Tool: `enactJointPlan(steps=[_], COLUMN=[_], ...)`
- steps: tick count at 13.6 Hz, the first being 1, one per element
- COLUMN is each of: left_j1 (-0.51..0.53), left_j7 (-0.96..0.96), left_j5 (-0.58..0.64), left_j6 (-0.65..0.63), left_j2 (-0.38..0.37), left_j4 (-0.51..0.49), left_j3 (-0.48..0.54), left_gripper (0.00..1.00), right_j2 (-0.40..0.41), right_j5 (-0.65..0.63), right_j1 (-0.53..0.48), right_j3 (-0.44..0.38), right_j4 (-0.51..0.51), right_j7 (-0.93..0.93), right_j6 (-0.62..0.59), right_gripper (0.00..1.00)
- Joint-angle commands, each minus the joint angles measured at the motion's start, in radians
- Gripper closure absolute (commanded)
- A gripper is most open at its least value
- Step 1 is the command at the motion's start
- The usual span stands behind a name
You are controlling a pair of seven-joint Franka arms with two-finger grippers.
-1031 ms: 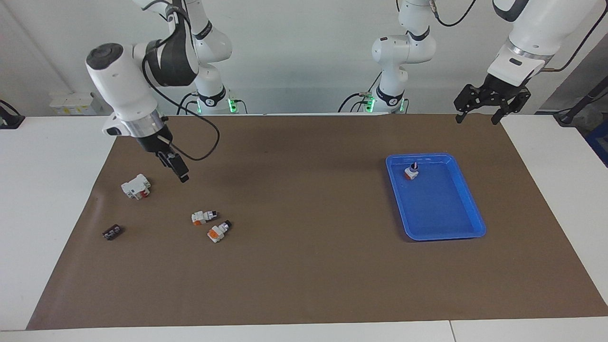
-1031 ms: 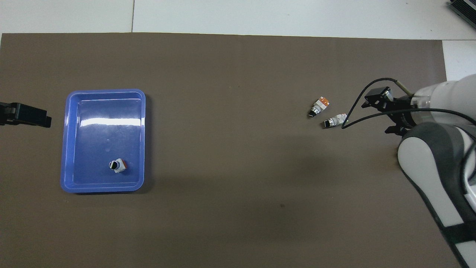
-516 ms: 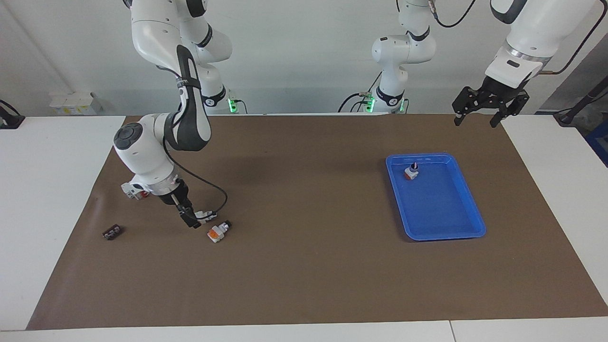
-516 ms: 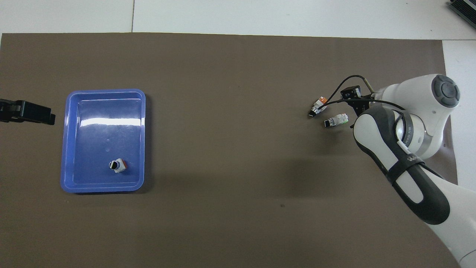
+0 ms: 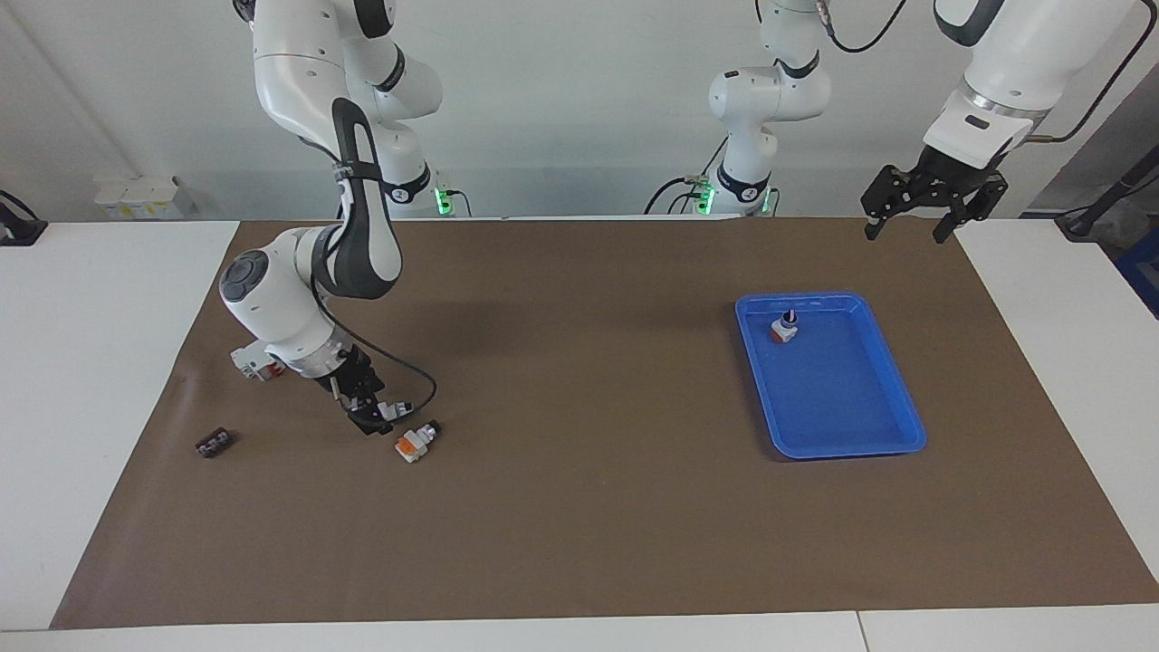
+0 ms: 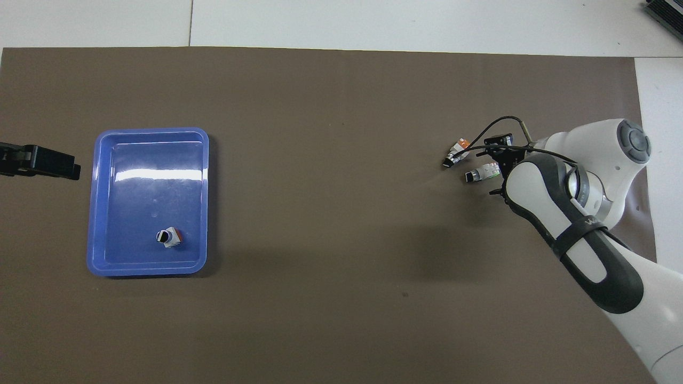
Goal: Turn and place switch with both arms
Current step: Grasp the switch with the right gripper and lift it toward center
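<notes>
My right gripper [image 5: 373, 418] is down at the mat, its open fingers on either side of a switch [image 5: 391, 412] that lies on its side; in the overhead view the gripper [image 6: 493, 172] covers the orange end of this switch [image 6: 478, 174]. A second switch [image 5: 416, 441] lies just beside it, a little farther from the robots, and it also shows in the overhead view [image 6: 456, 153]. A third switch [image 5: 784, 328] stands in the blue tray [image 5: 905, 444]. My left gripper [image 5: 905, 231] waits open and raised over the mat's edge beside the tray.
A larger white block with a red patch [image 5: 252, 362] sits near the right arm's wrist, partly hidden by it. A tiny black piece [image 5: 215, 442] lies toward the right arm's end of the table. The tray [image 6: 93, 213] is toward the left arm's end.
My right arm has swung down from above the white block to the pair of switches, and its fingers now straddle the nearer one. The left gripper has barely moved.
</notes>
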Motion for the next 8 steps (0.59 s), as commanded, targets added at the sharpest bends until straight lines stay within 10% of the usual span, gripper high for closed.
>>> enactJointPlan(steps=[1, 3, 7, 8], left_j1=[-0.010, -0.009, -0.010, -0.010], left_j7=[-0.007, -0.009, -0.010, -0.007], left_j5=[-0.009, -0.009, -0.009, -0.009], left_j6=[0.002, 0.005, 0.013, 0.014], left_j2=[-0.030, -0.032, -0.032, -0.032], left_j4=[-0.040, -0.042, -0.043, -0.045], left_j3=[0.000, 0.000, 0.000, -0.001], left_gripper=[0.00, 0.00, 0.00, 0.00], right_j2=[0.007, 0.010, 0.009, 0.009], right_j5=[0.020, 0.020, 0.020, 0.032], right_j1=[-0.011, -0.009, -0.008, -0.006], right_j3=[0.004, 0.004, 0.005, 0.005], right_j4=[-0.017, -0.034, -0.030, -0.013], right_j7=[-0.021, -0.026, -0.032, -0.043], right_j6=[0.049, 0.063, 0.040, 0.010], right_gripper=[0.00, 0.02, 1.00, 1.00])
